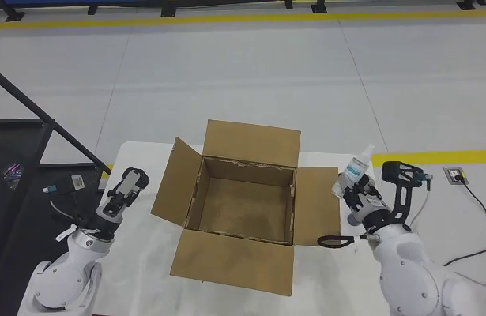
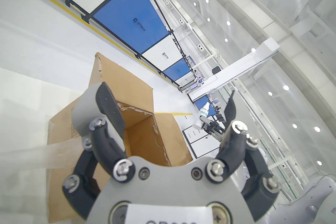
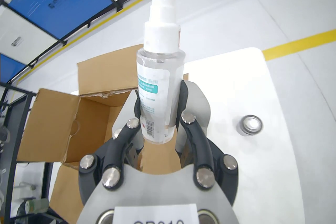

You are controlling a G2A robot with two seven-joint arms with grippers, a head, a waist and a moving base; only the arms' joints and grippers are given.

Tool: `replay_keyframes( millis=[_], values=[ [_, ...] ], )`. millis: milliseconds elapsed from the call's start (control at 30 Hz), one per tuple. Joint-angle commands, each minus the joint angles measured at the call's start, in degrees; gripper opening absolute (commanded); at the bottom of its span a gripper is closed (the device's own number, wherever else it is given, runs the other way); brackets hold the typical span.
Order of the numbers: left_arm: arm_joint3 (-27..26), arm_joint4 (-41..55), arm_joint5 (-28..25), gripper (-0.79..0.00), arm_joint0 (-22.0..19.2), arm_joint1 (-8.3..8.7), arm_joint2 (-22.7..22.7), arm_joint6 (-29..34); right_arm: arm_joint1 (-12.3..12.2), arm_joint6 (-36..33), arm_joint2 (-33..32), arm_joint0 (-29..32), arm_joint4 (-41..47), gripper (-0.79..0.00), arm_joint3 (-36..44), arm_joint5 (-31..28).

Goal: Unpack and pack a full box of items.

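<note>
A clear spray bottle (image 3: 160, 62) with a white pump top was clamped by its lower body between the two fingers of the right gripper (image 3: 159, 104). Its nozzle pointed away from the wrist. The gripper held it in the air, just outside the right flap of an open cardboard box (image 1: 235, 261).

The box sat in the middle of a white tabletop (image 1: 148, 245) with all four flaps spread outward and its brown inner floor in view. The far flap reached the tabletop's far edge, and the near flap lay toward the robot. The right flap lay between the bottle and the box opening.

A small round can with a metallic top stood on bare tabletop beyond the right gripper, well apart from the box and short of the rounded corner.

The left gripper (image 1: 132, 180) sat on the opposite side, near the raised left flap but apart from it. Its fingers were spread wide with nothing between them. A strip of bare white surface separated this gripper from the box.
</note>
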State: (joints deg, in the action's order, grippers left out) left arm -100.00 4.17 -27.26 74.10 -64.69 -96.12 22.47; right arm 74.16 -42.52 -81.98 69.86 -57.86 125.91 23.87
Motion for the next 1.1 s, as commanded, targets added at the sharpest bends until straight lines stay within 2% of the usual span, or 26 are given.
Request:
replay_keyframes(
  millis=[0,100,267,433,567,733,967,1000,1033,1067],
  values=[
    [-0.09,0.25,-0.22,0.000,0.32,0.01,-0.16,-0.17,0.09,-2.49,2.81,-2.66,0.07,-0.785,-1.61,-1.56],
    [-0.09,0.55,-0.49,0.000,0.69,0.01,-0.32,-0.44,0.43,-6.44,7.76,-7.72,0.28,-0.785,-6.24,-3.54],
    [0.00,1.18,-1.12,0.000,1.25,0.02,-0.53,-0.70,1.92,-11.40,18.51,-17.73,-0.72,-0.785,-17.84,-3.52],
    [-0.16,1.67,-1.69,0.000,2.07,0.03,-0.60,-0.57,4.58,-12.38,28.51,-26.92,0.97,-0.785,-31.32,-2.04],
    [-0.46,1.92,-2.06,0.000,2.77,0.05,-0.85,-0.51,7.05,-11.59,34.16,-33.22,3.97,-0.785,-42.21,-1.79],
    [-0.91,2.27,-2.32,0.000,3.69,0.10,-1.44,-0.55,10.03,-9.42,39.51,-38.25,6.42,-0.785,-53.70,-1.34],
    [-1.20,2.30,-2.29,0.000,4.18,0.16,-1.78,-0.35,13.47,-8.55,43.68,-41.86,10.34,-0.785,-64.23,-2.72],
    [-1.24,2.27,-2.30,0.000,4.20,0.16,-1.76,-0.28,13.85,-8.48,44.02,-42.29,10.59,-0.699,-65.19,-2.92],
    [-1.24,2.21,-2.27,0.000,4.20,0.17,-1.70,-0.19,14.19,-8.35,44.23,-42.61,10.90,-0.576,-66.05,-3.04],
    [-1.26,2.18,-2.19,0.000,4.17,0.17,-1.66,-0.12,14.50,-8.48,44.38,-42.92,11.27,-0.533,-66.79,-3.25]
  ],
)
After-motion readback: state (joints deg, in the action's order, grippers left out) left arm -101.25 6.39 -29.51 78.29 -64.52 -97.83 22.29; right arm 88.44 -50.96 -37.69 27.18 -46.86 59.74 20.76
